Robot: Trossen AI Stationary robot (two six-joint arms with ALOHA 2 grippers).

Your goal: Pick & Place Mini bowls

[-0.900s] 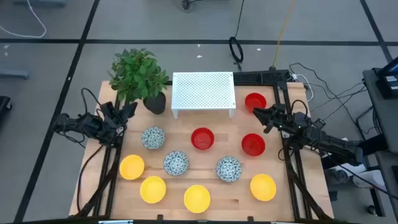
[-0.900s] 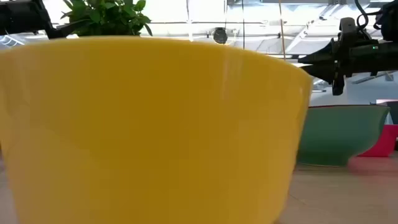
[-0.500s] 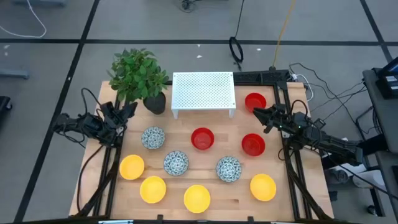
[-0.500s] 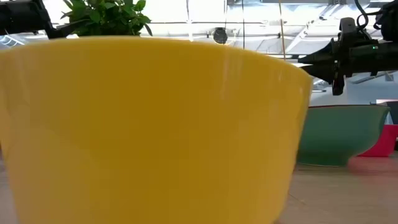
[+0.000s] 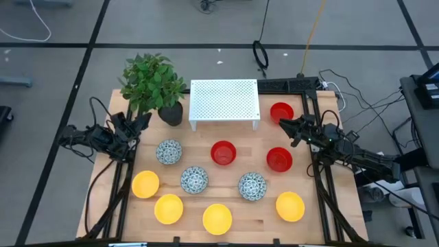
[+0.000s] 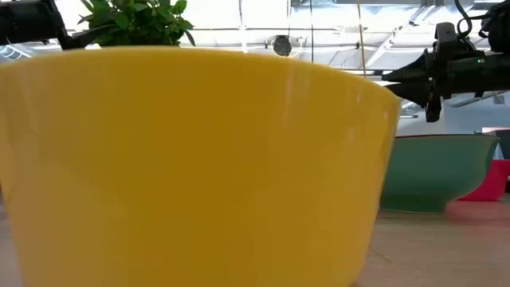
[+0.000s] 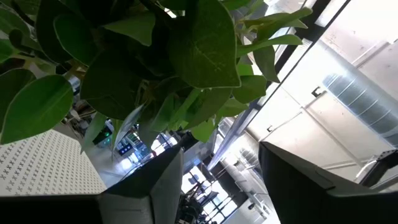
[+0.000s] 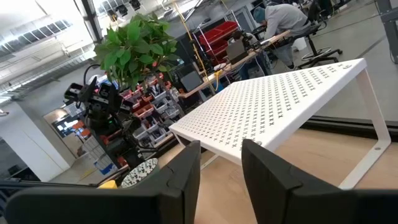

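Note:
The mini bowls stand on the wooden table (image 5: 315,226). Three red bowls (image 5: 223,152) lie towards the right and middle, three speckled bowls (image 5: 194,180) sit across the middle, and several yellow bowls (image 5: 217,218) line the front. One yellow bowl (image 6: 191,159) fills most of the low view. My left gripper (image 5: 140,122) hovers at the table's left edge beside the plant, open and empty (image 7: 217,199). My right gripper (image 5: 283,124) hangs just in front of the back red bowl (image 5: 281,112), pointing at the rack, its fingers (image 8: 180,180) apart with nothing between them.
A white perforated rack (image 5: 224,101) stands at the back middle, with a leafy plant in a dark pot (image 5: 171,112) to its left. Cables run along the table's right side. A person (image 8: 280,15) sits at a desk far behind the table.

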